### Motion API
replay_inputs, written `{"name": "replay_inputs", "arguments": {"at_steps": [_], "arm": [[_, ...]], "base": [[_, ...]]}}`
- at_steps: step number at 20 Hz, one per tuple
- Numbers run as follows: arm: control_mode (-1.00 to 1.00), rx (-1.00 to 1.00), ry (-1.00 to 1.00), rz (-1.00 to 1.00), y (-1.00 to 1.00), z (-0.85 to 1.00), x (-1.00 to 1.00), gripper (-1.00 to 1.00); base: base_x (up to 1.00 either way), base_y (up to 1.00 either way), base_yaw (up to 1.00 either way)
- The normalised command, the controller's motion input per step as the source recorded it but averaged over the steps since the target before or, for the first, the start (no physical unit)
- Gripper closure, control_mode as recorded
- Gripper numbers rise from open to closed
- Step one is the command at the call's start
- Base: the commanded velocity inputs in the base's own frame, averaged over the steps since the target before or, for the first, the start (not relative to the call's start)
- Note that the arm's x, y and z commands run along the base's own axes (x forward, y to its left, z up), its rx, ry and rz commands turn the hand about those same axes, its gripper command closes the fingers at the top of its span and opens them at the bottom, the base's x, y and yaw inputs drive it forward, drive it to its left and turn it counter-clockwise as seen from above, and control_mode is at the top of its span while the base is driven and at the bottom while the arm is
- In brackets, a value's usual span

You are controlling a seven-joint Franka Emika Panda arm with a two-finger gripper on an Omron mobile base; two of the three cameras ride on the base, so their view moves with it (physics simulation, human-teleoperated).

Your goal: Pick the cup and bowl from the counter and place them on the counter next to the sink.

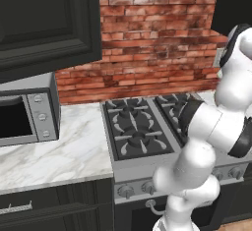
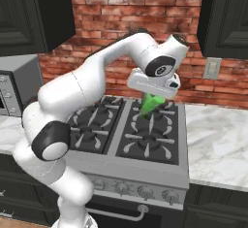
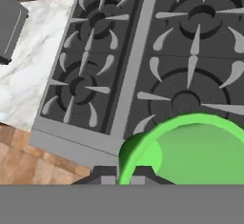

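Green cup (image 2: 151, 104) hangs clamped in the gripper (image 2: 147, 110) above the stove's (image 2: 131, 139) open burners.

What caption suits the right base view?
Claw shut on a green cup, held above the stove.

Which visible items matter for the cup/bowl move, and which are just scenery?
Job:
- green cup, held in the shut pincer above the stove
- marble counter

Scenery:
- gas stove
- microwave
- brick wall
- wall outlet
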Motion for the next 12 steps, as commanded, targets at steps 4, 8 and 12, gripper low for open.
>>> {"name": "replay_inputs", "arguments": {"at_steps": [4, 8, 12], "arm": [[-1.00, -0.18, -0.29, 0.12, 0.92, 0.26, -0.65, 1.00], [-1.00, -0.19, -0.25, 0.08, 0.99, 0.43, -0.58, 1.00], [-1.00, -0.11, -0.15, 0.07, 0.80, 0.65, -0.35, 1.00]], "base": [[0.00, 0.00, 0.00], [0.00, 0.00, 0.00], [0.00, 0.00, 0.00]]}}
